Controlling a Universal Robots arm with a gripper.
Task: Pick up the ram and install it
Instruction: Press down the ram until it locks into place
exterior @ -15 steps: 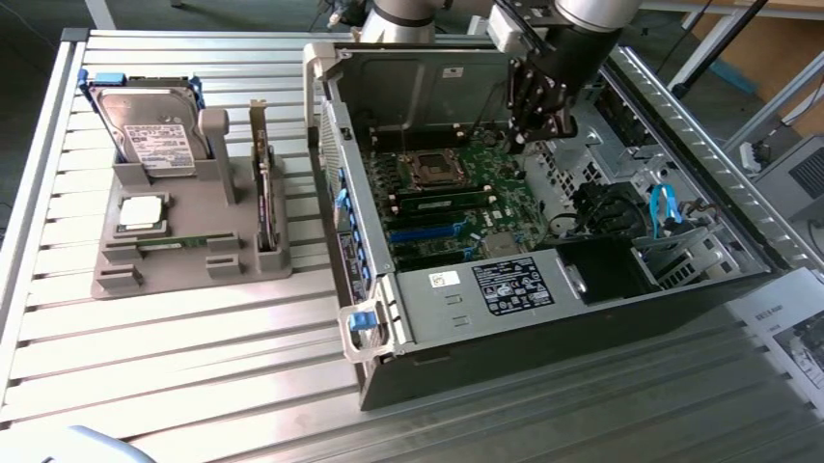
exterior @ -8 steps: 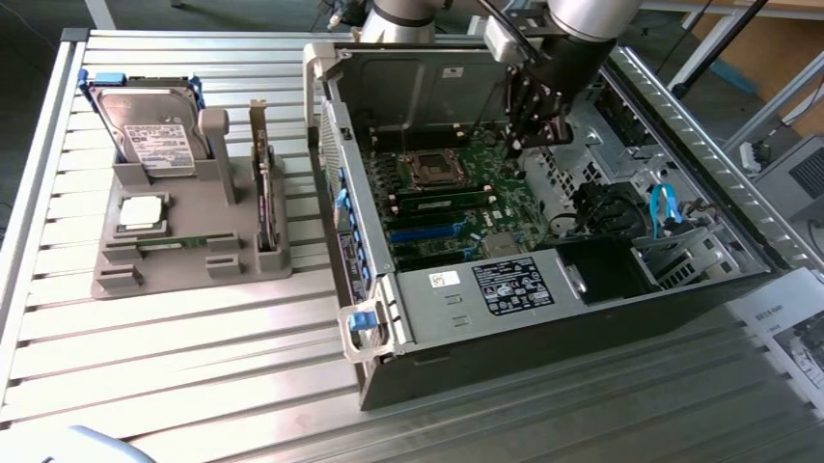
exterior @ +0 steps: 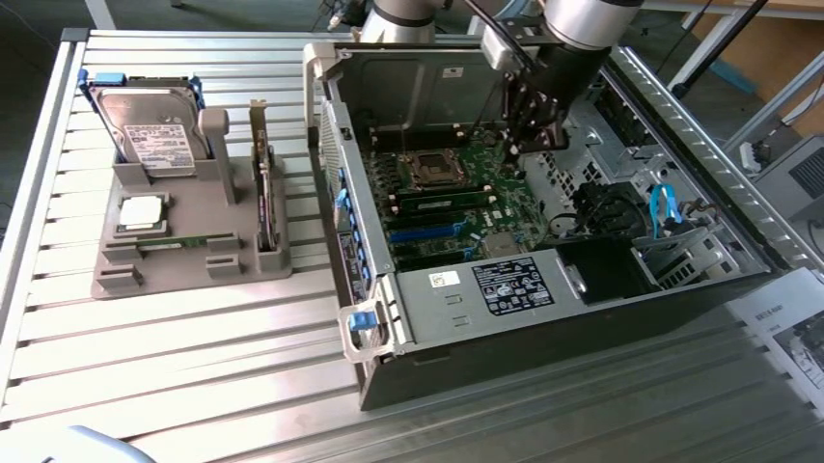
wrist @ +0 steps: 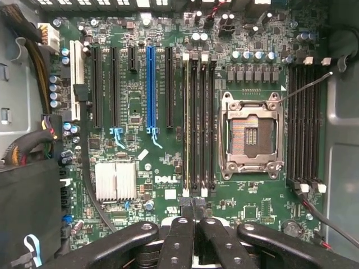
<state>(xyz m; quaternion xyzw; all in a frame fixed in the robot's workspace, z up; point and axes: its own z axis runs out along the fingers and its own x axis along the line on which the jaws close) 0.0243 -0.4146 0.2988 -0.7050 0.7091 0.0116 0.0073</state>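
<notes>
Gripper (wrist: 193,219), fingers pressed together and pinching nothing, sits near one end of the ram (wrist: 187,123). The ram stands in a motherboard (wrist: 235,204) slot beside the empty processor socket (wrist: 249,134). Likely risk: pressure at one end leaves the stick tilted and unlatched.

Slatted alu table (exterior: 193,367): grey parts holder (exterior: 174,278), open PC case (exterior: 425,307) alongside.

pincer (wrist: 193,207) closed | above memory slots (wrist: 195,123) | processor socket (wrist: 249,137) beside slots
</notes>
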